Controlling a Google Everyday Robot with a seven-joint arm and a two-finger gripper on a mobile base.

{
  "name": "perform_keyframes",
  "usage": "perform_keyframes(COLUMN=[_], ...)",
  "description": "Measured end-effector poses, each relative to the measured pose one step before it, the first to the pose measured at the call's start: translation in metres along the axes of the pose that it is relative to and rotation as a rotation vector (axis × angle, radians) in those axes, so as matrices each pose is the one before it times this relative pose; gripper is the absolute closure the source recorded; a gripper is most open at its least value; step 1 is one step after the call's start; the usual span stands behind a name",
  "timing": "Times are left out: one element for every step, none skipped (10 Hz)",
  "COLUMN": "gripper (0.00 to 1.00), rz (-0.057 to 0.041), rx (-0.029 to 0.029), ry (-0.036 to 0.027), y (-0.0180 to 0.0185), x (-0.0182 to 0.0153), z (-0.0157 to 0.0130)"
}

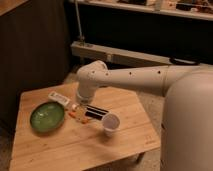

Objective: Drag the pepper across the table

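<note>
The pepper (78,116) is a small orange-red piece lying on the light wooden table (60,147), between the green plate and a black striped bar. My gripper (81,108) hangs from the white arm directly above the pepper, pointing down, its tips well up over it and partly covering it. The jaws stand open and I see nothing held in them.
A green plate (47,117) lies left of the pepper. A black striped bar (97,112) and a white paper cup (110,123) sit to its right. A white flat packet (59,98) lies behind the plate. My large white body fills the right side.
</note>
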Motion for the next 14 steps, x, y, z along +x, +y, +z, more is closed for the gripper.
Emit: perform_keyframes(gripper=[0.20,0.20,0.20,0.20,0.20,0.20,0.20,0.20,0.20,0.20,0.20,0.20,0.20,0.20], rz=[0.00062,0.00043,0.00196,-0.00129,-0.00349,0.00185,-0.00080,0.00827,0.01087,0.01756,0.01207,0.01079,0.00635,-0.00381], rx=[0.00003,0.00021,-0.00126,-0.00416,-0.00811,-0.00836,-0.00455,0.00459,0.00786,0.01592,0.01189,0.01065,0.00737,0.00094], ry=[0.00020,-0.00014,-0.00146,-0.00682,-0.01313,-0.01147,-0.00941,0.00300,0.00318,0.00659,0.00846,0.00983,0.01348,0.01058], y=[-0.00005,0.00000,-0.00012,-0.00071,-0.00372,-0.00527,-0.00577,-0.00268,-0.00067,-0.00019,-0.00008,-0.00064,0.00007,0.00045], x=[0.00042,0.00019,0.00020,0.00004,0.00106,-0.00073,-0.00486,-0.00073,-0.00096,0.00192,0.00238,0.00320,0.00413,0.00136], z=[0.00002,-0.00022,0.00049,0.00043,0.00410,0.00899,0.01267,0.00520,0.00414,0.00395,0.00205,0.00119,0.00599,0.00996])
